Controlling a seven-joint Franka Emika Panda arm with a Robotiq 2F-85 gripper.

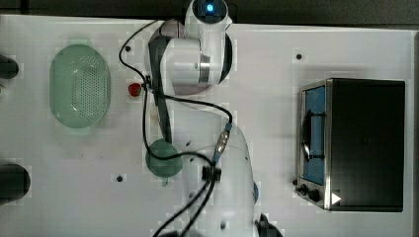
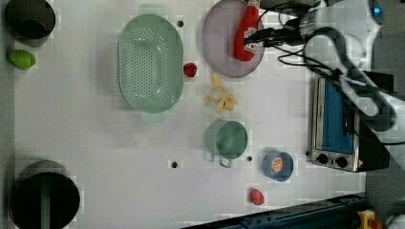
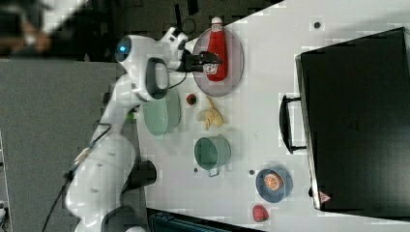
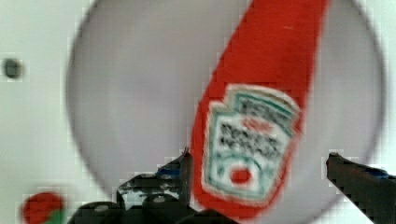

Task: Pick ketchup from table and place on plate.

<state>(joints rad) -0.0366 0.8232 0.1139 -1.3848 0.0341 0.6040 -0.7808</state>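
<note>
- Ketchup (image 2: 244,34) lies flat on the plate (image 2: 220,45), label up. Its white cap pokes past the plate rim at the left view's top.
- My gripper (image 4: 261,175) straddles the bottle's lower body. Fingers are apart: 1 finger (image 4: 180,175) sits right against the bottle's side, the other (image 4: 362,179) stands off with a clear gap of plate between it and the bottle. Not clamped on anything.
- In the right view the gripper (image 3: 209,60) comes in from the right view's left, over the label end of the ketchup (image 3: 216,50), on the plate (image 3: 237,67).
- Table (image 2: 95,143) also carries: green colander (image 2: 150,62) to the left view's left of the plate, red strawberry (image 2: 190,69) between colander and plate, yellow banana peel (image 2: 222,98) just below the plate, green mug (image 2: 228,139), small blue dish (image 2: 278,166) with an orange slice, second strawberry (image 2: 257,196) near the left view's bottom edge.
- Toaster oven (image 2: 336,126) sits at the left view's right, well apart from the plate.
</note>
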